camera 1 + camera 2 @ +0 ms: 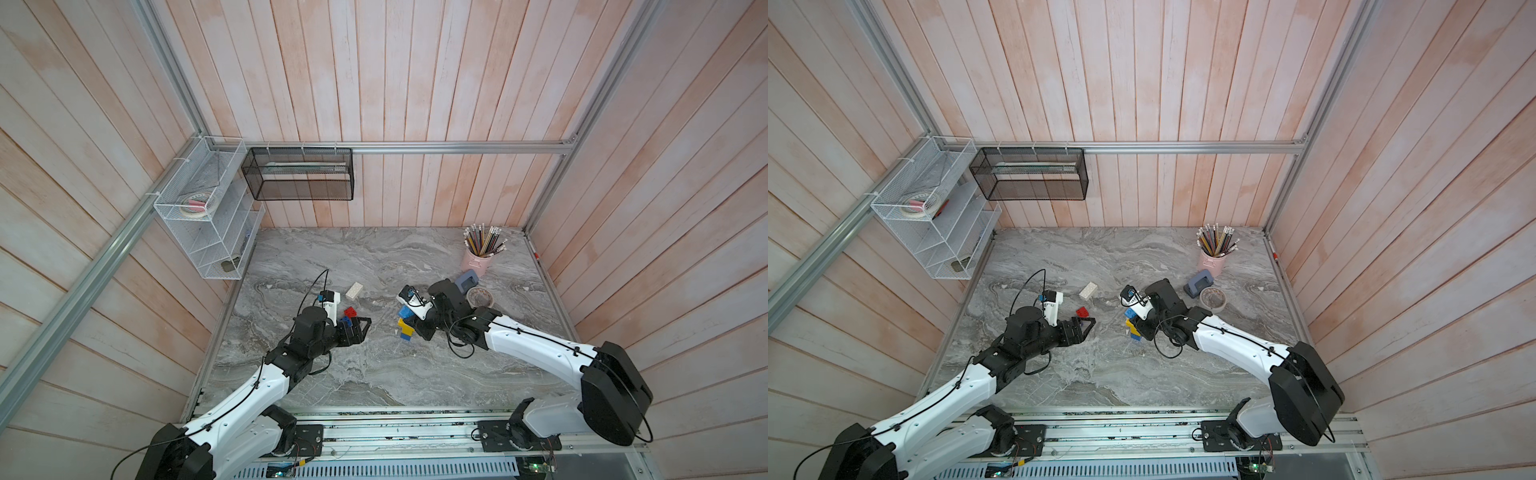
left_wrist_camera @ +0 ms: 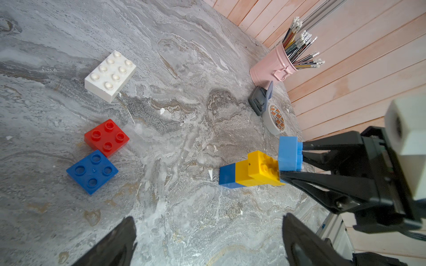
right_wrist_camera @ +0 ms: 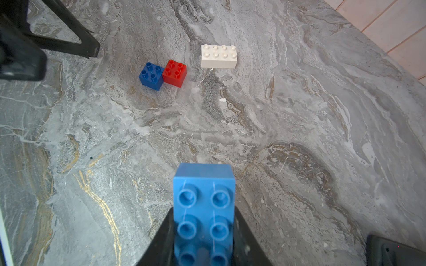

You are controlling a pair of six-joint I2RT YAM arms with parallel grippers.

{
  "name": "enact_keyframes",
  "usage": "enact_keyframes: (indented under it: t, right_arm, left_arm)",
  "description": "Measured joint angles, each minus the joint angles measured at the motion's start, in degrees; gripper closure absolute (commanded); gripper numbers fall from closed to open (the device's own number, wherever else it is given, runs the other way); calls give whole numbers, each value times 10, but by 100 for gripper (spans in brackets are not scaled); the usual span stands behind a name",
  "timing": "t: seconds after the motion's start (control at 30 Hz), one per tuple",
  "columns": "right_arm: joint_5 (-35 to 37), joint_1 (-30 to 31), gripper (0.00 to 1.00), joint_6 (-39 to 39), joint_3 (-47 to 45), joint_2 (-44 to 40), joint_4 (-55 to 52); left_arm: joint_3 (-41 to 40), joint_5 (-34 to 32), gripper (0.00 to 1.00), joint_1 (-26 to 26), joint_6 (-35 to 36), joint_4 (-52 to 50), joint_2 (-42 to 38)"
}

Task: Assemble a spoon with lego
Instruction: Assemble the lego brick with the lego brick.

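Observation:
My right gripper (image 3: 204, 213) is shut on a light-blue oblong lego brick (image 3: 204, 207), studs facing its camera. In the left wrist view that brick (image 2: 288, 156) touches the yellow end of a short blue-and-yellow stem (image 2: 249, 170) of the spoon, which rests on the marble table (image 1: 374, 374). Whether the two are joined I cannot tell. Loose lego lie to the left: a white oblong brick (image 2: 110, 76), a red square brick (image 2: 106, 137) and a dark-blue square brick (image 2: 92, 171) touching it. My left gripper (image 2: 207, 221) hangs open and empty beside the red and blue pair (image 1: 350, 311).
At the back right stand a pink cup of pencils (image 1: 478, 257), a grey hole punch (image 1: 467, 281) and a tape roll (image 1: 479, 297). A white wire rack (image 1: 208, 216) and a black mesh basket (image 1: 299, 174) hang on the walls at the back left.

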Motion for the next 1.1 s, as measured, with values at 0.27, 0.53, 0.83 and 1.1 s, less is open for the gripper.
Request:
enact_keyframes:
  t: [0.27,0.53,0.83,1.1]
  right_arm:
    - [-10,0,100,-2,12,18,3]
    - [-12,-1,100,-9,29,32,-7]
    - [-11,-3,100,-12,34,32,-19]
    - [-10,-4,100,-19,61,49,-46]
  left_arm:
    - [-1,0,0,0,2,0,-2]
    - [-3,0,0,0,4,-1,-3]
    - [-6,0,0,0,6,-2,-3]
    - [-6,0,0,2,9,-2,-3]
